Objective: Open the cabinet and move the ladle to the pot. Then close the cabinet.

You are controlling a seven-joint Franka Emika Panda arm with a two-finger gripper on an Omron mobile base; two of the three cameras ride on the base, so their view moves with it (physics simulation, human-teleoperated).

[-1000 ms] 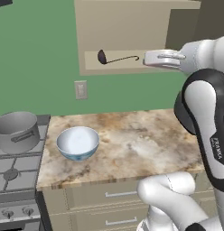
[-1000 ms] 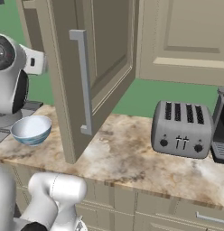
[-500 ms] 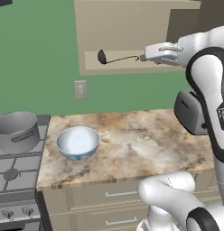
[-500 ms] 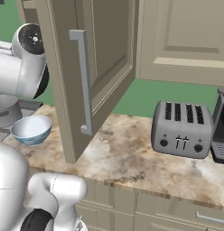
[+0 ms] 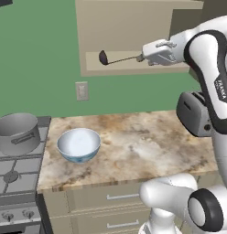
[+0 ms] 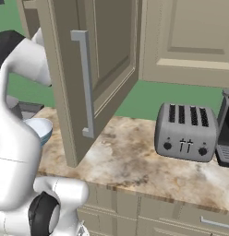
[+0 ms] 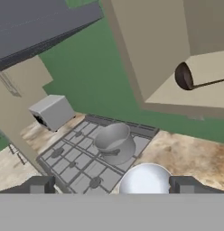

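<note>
The cabinet (image 5: 133,36) stands open on the green wall above the worktop (image 5: 133,146), and its wide raised-panel door (image 6: 95,78) swings out toward the right base view, its long silver bar handle (image 6: 85,83) upright on the near edge. The marbled worktop runs from the stove (image 5: 14,173) on the left to a silver 4-slot toaster (image 6: 185,131) on the right, with tan drawers below it.

The white arm reaches up and across to the open cabinet, and its gripper (image 5: 143,57) sits level with the bottom shelf, right at the end of the ladle's handle. Its fingers (image 7: 39,185) are spread as wide as they go and grip nothing in the hand view.

The pot (image 5: 17,132) rests on the stove at the left, well apart from the cabinet. A white-and-blue bowl (image 5: 79,145) sits on the worktop just beside the stove edge.

The ladle (image 5: 117,58) lies flat on the cabinet's bottom shelf, its dark scoop toward the left and its thin handle pointing right toward the gripper. Whether the fingers touch the handle I cannot tell.
</note>
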